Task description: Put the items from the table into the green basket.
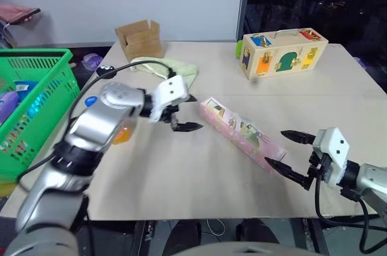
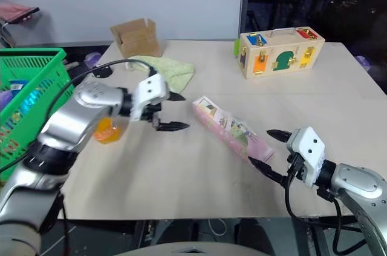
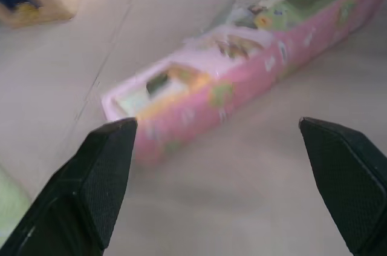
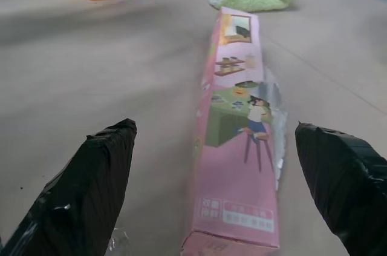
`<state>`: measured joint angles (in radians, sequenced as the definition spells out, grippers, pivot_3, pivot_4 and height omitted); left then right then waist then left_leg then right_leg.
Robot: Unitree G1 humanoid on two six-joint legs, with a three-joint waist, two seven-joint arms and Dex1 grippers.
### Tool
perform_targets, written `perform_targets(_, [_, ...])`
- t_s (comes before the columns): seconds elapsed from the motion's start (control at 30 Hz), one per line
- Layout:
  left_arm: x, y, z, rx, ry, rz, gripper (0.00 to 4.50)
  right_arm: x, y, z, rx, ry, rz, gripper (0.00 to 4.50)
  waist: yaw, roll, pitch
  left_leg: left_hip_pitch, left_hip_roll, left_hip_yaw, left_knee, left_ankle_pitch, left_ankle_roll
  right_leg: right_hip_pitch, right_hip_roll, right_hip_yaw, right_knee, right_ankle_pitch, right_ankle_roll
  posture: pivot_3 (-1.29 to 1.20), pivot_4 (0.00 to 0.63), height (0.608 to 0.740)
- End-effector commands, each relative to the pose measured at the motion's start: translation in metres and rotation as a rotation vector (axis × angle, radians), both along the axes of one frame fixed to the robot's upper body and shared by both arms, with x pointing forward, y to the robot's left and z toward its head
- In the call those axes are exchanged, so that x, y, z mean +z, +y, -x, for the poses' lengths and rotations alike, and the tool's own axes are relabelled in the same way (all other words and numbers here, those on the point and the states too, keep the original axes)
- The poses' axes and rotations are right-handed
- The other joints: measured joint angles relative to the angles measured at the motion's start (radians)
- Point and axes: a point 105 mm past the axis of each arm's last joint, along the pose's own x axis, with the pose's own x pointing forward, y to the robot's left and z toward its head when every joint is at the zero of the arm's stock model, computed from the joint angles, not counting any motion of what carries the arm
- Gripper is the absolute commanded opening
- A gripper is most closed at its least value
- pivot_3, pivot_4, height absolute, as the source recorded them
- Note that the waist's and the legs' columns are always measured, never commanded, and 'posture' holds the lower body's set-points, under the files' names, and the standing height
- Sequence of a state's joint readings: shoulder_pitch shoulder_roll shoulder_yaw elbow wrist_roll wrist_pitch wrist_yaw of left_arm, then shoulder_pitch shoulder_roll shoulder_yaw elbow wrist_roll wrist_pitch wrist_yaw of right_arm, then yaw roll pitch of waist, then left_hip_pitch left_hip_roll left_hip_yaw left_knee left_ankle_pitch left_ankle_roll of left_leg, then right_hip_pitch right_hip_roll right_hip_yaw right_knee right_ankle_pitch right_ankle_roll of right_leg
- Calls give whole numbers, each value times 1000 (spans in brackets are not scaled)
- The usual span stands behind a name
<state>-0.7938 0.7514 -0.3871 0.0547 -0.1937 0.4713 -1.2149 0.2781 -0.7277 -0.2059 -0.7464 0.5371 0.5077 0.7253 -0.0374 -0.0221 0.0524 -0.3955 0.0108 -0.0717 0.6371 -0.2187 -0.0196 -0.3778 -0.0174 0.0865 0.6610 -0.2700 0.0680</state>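
table (image 1: 181,177) of plain beige with a thin seam across it, a pale wall behind and a dark window to the right. at its left edge stands the green basket (image 1: 36,62), with blue and purple things inside that i cannot identify. the orange-drink bottle (image 2: 107,129) stands on the table, partly hidden behind the left arm. behind lie an open cardboard box (image 1: 140,38) and the pale green cloth (image 1: 175,69). the left pincer (image 1: 180,115) hangs empty with fingers spread, pointing at the far end of the long pink carton (image 1: 240,133), which lies flat and diagonal mid-table. a wooden latch box (image 1: 283,52) stands far right. the right pincer (image 1: 292,154) is spread wide at the carton's other end, holding nothing.
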Motion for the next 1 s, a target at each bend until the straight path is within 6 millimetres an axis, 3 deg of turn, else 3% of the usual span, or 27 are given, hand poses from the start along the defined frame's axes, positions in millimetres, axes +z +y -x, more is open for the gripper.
perform_targets(0.03, [-11,-12,-28,-101,-46,-170,4463,11,5,6,-1,-56,-9,4500,-7,0,0,0,0,0,0,0,0,0,0,0,0,0,0,-101,0,740])
perform_targets(0.2, [-20,-40,-53,-211,-56,-313,4463,7,-4,16,-58,-56,11,4500,-20,-1,1,-2,0,-1,1,0,1,-1,1,-1,0,-2,3,-169,0,740])
perform_targets(0.3, [-29,-55,-55,-267,-43,-370,4463,6,-6,20,-81,-56,6,4500,-40,-1,1,-3,0,0,1,-1,2,-1,0,1,-1,-2,3,-193,0,740])
perform_targets(0.43, [-49,-53,-49,-321,31,-501,4463,6,-6,24,-105,-60,-1,4500,-69,0,0,-2,-1,0,2,-1,2,-1,0,1,0,-2,4,-235,0,740])
perform_targets(0.77, [-86,-42,-40,-346,99,-628,4463,4,-3,30,-139,-65,0,4500,-134,4,-13,-1,-1,0,3,-1,2,2,0,3,0,-2,5,-294,10,740])
perform_targets(0.83, [-77,-50,-43,-338,75,-569,4463,5,-1,30,-141,-70,0,4500,-145,5,-14,0,-1,-1,3,-1,2,3,0,2,0,-3,5,-304,13,740])
perform_targets(0.9, [-53,-56,-45,-354,49,-465,4463,6,0,30,-142,-73,1,4500,-154,5,-14,0,-1,-1,3,-1,2,3,0,3,0,-3,5,-315,17,740])
perform_targets(1.0, [-23,-50,-45,-380,42,-358,4463,5,1,32,-145,-71,6,4500,-174,3,-12,-1,-1,-3,3,-1,2,3,0,3,0,-3,5,-314,19,740])
